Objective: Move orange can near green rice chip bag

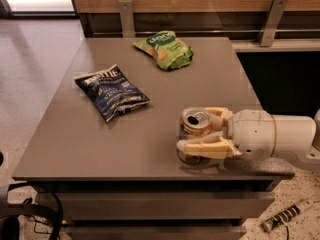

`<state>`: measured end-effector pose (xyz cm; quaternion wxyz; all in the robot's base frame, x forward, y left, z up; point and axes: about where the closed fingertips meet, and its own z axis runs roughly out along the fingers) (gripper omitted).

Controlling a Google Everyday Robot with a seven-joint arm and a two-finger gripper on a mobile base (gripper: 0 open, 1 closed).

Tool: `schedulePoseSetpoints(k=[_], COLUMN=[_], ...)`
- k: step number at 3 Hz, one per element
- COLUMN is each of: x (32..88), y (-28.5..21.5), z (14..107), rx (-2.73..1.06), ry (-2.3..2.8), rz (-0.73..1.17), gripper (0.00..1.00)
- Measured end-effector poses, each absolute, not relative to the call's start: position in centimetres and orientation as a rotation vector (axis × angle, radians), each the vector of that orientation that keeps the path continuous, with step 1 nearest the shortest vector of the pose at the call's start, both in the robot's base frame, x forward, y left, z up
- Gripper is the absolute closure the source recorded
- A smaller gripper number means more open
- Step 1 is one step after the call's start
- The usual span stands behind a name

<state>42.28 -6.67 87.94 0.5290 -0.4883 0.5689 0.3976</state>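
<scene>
The orange can stands upright near the front right edge of the grey table, its opened silver top showing. My gripper reaches in from the right, with one cream finger behind the can and the other across its front; it is still closing on the can. The green rice chip bag lies at the far middle of the table, well away from the can and the gripper.
A dark blue chip bag lies on the left middle of the table, between the can and the far left side. A wooden wall with metal brackets runs behind the table. Cables lie on the floor at the lower left and lower right.
</scene>
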Motion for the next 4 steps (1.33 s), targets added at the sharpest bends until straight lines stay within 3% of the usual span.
schedulePoseSetpoints(k=[2,4], x=[42.2,45.3], y=[-6.3,-8.1], z=[88.1,89.6], rx=[-1.174,-1.092], ry=[1.355,1.389], rz=[0.952,1.008], gripper=[0.97,1.0])
